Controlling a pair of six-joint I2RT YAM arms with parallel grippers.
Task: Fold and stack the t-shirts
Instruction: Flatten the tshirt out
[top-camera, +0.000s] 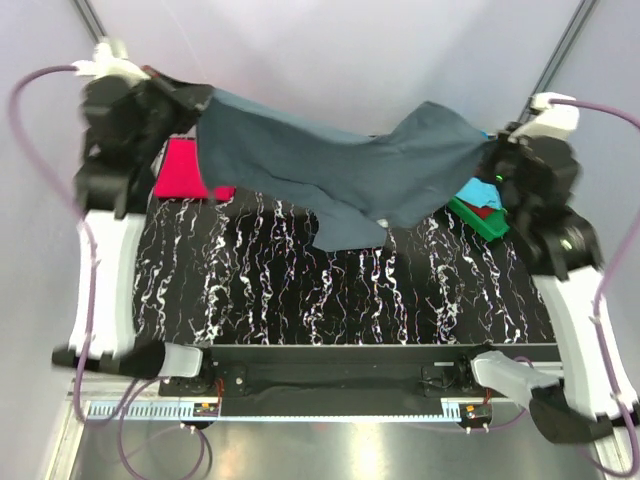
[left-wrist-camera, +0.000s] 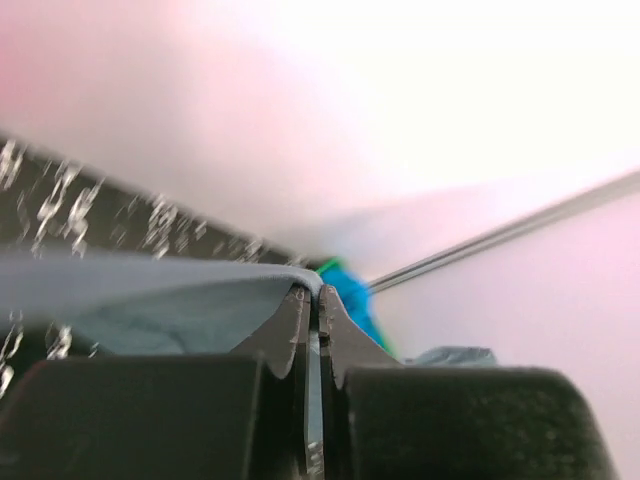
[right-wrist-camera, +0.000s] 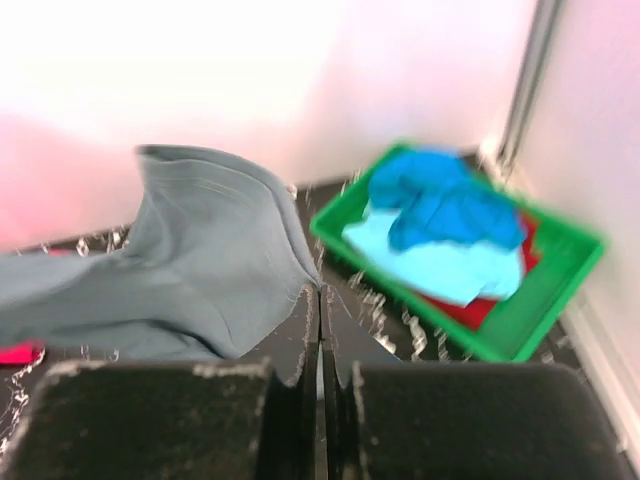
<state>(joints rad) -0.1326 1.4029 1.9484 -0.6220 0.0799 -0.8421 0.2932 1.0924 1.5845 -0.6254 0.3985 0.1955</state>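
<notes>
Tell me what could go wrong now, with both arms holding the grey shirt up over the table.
1. The left gripper and right gripper each pinch only a thin edge of the grey shirt, so a corner might slip free.
2. The shirt sags unevenly in the middle, so it may land wrinkled.
3. Its left end hangs near the red-pink shirt and its right end near the tray; lowering could snag either.
</notes>
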